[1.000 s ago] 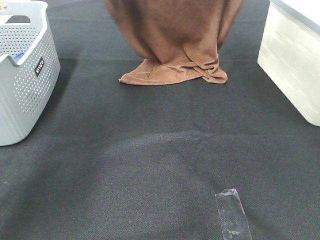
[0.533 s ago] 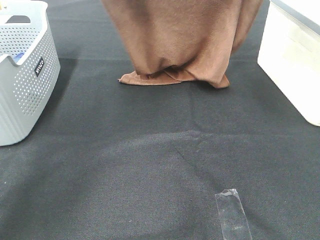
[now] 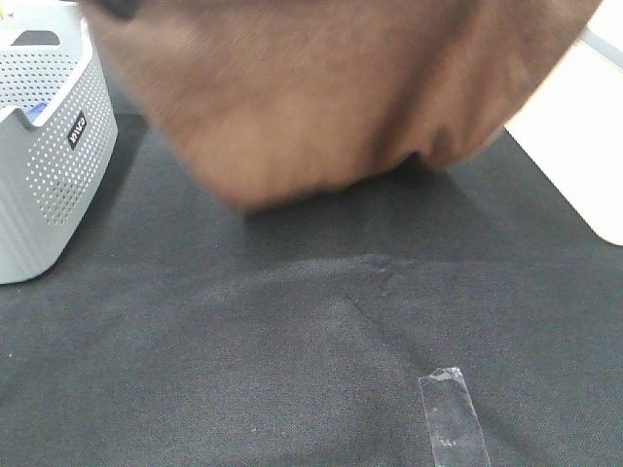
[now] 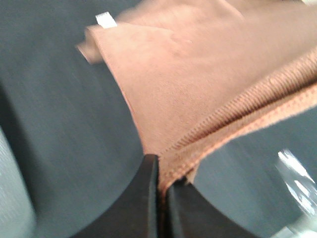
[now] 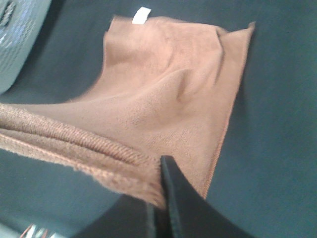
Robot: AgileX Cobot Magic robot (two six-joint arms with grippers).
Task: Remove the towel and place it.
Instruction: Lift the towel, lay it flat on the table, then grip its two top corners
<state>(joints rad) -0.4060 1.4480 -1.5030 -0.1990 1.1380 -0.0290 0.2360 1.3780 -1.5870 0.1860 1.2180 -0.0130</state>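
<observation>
I have the towel (image 3: pixel 331 97) off the black table cover (image 3: pixel 243 341), stretched between both arms. It fills the top of the overhead view as a blurred brown sheet. The left gripper (image 4: pixel 161 178) is pinched tight on the stitched hem at one end, and the right gripper (image 5: pixel 161 198) is clamped on the same hem at the other. The held edge, which is the long axis, therefore runs side to side across the workspace, and the rest of the cloth drops away from both wrists towards the table. The small white tag (image 5: pixel 141 15) sits on the far, free corner, well away from either grip. I cannot tell whether that trailing edge clears the cover or brushes it. The grey perforated basket (image 3: pixel 49 165) stands on the left arm's side, with the towel's left end just above and beside its rim. The white bin (image 3: pixel 574 165) stands on the right arm's side, partly hidden by the cloth. Between them the cover is open apart from a strip of clear tape (image 3: pixel 453 418) near the front. My guess is that laying the towel down means moving both arms together, keeping the hem taut and level, while watching that the ends do not catch the basket rim or the bin wall.
</observation>
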